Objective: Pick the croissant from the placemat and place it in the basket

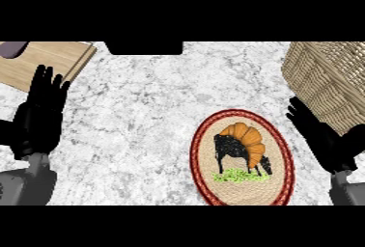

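An orange croissant lies on an oval red-rimmed placemat printed with a black animal on grass, at the lower middle right of the counter. A wicker basket stands at the upper right. My right hand is open, fingers straight, just right of the placemat and in front of the basket's near corner, not touching the croissant. My left hand rests open at the far left, fingers up.
A wooden cutting board lies at the upper left, with a dark purplish object on its far corner. A black block sits at the counter's top edge. Bare marble counter spreads between hands.
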Controlling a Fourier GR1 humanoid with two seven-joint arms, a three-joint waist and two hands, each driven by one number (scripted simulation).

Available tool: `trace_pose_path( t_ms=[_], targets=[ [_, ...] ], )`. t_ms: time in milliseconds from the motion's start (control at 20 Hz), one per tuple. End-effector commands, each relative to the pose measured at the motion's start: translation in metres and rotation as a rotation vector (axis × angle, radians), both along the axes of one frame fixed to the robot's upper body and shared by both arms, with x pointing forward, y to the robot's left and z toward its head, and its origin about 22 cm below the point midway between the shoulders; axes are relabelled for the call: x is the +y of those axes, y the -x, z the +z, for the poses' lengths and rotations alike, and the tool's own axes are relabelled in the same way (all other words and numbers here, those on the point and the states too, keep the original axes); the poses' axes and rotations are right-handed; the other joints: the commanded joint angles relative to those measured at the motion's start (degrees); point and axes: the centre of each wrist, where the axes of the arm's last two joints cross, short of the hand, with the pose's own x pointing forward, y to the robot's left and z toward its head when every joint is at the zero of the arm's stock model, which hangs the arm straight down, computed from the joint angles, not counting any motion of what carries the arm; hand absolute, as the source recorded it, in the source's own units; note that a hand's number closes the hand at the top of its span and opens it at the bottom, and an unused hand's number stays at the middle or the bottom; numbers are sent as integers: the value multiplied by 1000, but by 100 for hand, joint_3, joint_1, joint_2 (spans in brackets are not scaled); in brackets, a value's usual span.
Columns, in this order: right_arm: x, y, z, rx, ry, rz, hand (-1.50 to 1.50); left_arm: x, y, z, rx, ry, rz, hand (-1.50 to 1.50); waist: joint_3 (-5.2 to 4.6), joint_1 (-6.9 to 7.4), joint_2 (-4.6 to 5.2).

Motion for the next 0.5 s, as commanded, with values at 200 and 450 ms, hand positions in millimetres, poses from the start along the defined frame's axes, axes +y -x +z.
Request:
trace_pose_path(
  t_ms=[200,450],
  targets=[
    [82,-44,18,-201,-449,542,150,1,-1,-21,138,-327,-173,0,127,468,187],
    [133,-42,59,-629,-856,908,-150,8,6,-46,264,-417,-228,0,81,182,56]
  ],
)
